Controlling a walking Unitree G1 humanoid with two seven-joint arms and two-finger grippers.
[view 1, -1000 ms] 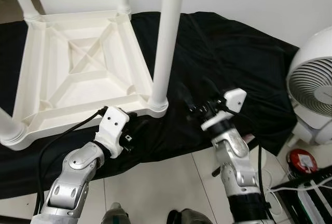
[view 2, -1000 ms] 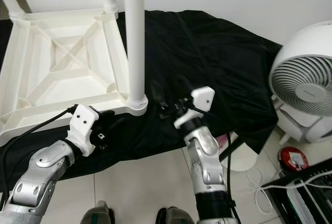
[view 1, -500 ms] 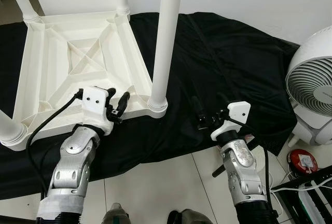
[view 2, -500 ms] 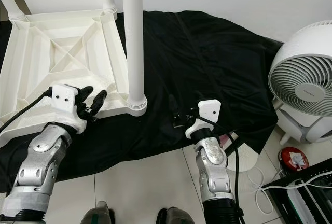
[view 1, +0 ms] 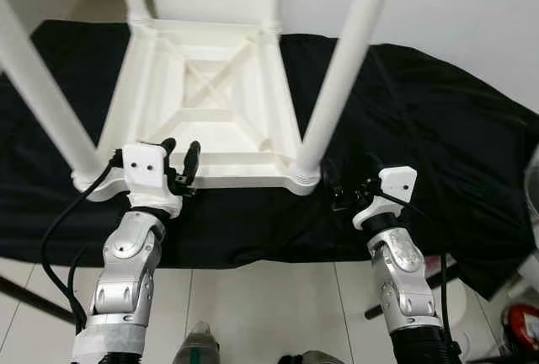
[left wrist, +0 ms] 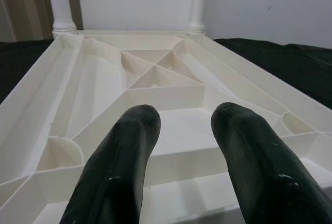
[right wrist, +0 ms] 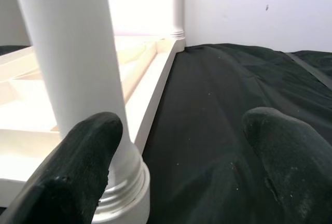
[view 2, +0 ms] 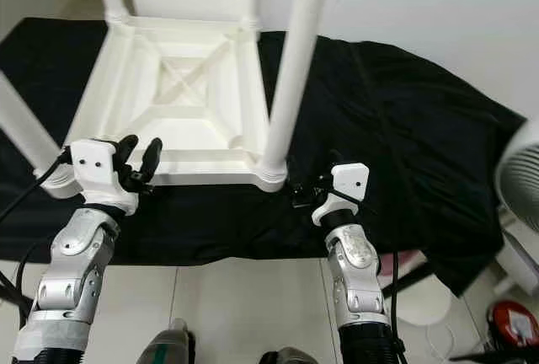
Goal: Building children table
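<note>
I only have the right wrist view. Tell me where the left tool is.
Observer: The left tool is at the near rim of the upturned table, fingers open.
Operator: Count the legs for me.
Observer: Four stand up from its corners; the near left leg rises beside that tool.
Operator: Report what lies in front of the cloth.
Observer: White floor tiles, just below the black cloth's near edge.

Plastic on cloth
Kids' table (view 1: 210,120): white smooth plastic, slight sheen. Black cloth (view 1: 421,128): matt, creased. Pincer fingers (left wrist: 119,177): matt black, rubbery-looking.
</note>
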